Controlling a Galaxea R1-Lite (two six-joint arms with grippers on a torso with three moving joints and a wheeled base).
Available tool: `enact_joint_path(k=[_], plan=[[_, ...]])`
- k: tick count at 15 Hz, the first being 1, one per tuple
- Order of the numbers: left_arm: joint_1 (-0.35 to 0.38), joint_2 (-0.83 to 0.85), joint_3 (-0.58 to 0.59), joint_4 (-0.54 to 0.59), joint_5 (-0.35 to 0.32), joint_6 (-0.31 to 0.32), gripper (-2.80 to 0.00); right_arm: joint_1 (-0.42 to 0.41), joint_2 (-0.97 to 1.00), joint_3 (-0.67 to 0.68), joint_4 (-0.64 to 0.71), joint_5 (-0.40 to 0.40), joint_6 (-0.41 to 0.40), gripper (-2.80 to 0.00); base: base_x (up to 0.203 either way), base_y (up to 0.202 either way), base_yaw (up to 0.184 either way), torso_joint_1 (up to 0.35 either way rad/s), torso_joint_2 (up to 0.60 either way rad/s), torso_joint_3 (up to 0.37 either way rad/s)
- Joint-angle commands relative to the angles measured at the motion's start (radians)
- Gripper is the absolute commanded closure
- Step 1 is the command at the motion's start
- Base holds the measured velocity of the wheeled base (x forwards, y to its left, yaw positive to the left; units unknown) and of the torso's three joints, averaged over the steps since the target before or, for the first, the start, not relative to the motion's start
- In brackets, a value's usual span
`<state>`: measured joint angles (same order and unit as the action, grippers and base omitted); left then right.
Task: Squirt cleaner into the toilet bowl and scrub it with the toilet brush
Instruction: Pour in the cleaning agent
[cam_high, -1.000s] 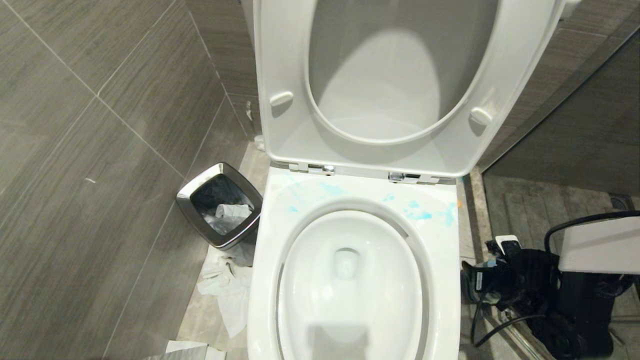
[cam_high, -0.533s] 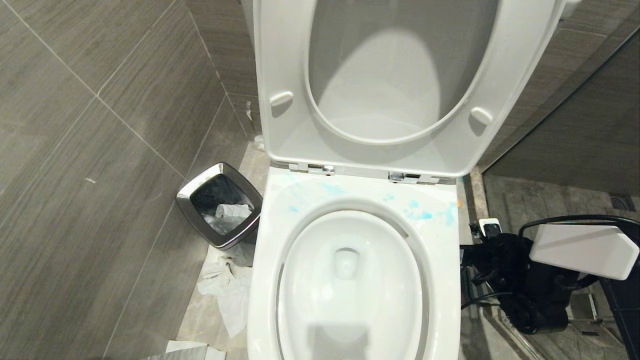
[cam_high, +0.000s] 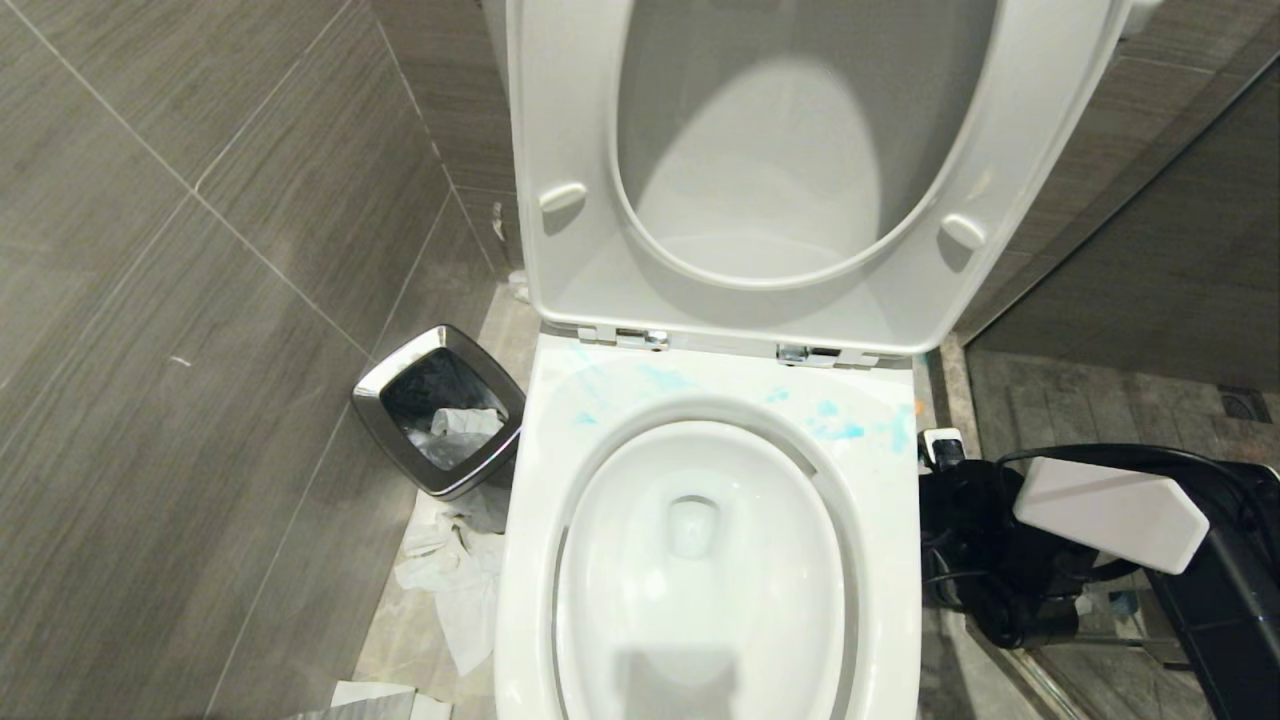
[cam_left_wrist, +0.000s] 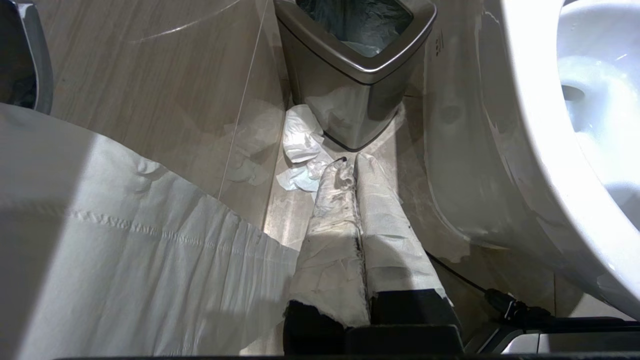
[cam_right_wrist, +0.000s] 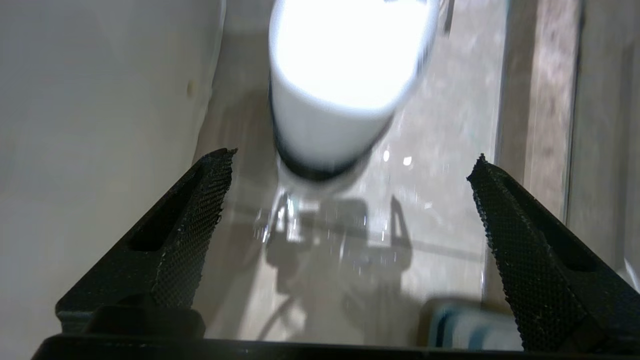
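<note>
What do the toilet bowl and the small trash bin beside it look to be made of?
The toilet bowl: glossy white glazed ceramic, judging by its smooth, hard sheen and soft highlights. The trash bin: apparently polished steel, since its rim and walls mirror the surroundings; a dark liner, probably plastic, sits inside.

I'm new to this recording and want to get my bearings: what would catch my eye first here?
The open toilet bowl fills the middle of the head view, seat and lid raised, with blue smears on the rim behind the opening. To its left a steel-rimmed trash bin stands against the wall, with crumpled paper on the floor before it. On the right, beside the bowl, the right gripper hangs low, jaws wide apart, before a white cylindrical object.
</note>
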<state>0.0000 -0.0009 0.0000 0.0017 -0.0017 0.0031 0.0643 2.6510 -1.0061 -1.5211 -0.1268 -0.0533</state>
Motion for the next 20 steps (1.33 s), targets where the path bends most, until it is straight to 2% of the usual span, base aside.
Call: enact_joint_path(k=[1,10,18,20], plan=[[0.000,0.001,0.002,0.000,0.000,0.000,0.00,0.000,0.037,-0.079,-0.009,-0.003,-0.003,-2.80,0.000,0.000,0.000,0.000,0.00,0.000],[0.000,0.001,0.002,0.000,0.000,0.000,0.00,0.000,0.034,-0.124,-0.009,-0.004,-0.030,-2.80,0.000,0.000,0.000,0.000,0.00,0.000],[0.001,0.001,0.002,0.000,0.000,0.000,0.00,0.005,-0.069,0.002,-0.009,0.003,0.039,-2.80,0.000,0.000,0.000,0.000,0.00,0.000],[0.000,0.001,0.002,0.000,0.000,0.000,0.00,0.012,-0.087,0.050,-0.009,0.029,0.053,-2.80,0.000,0.000,0.000,0.000,0.00,0.000]])
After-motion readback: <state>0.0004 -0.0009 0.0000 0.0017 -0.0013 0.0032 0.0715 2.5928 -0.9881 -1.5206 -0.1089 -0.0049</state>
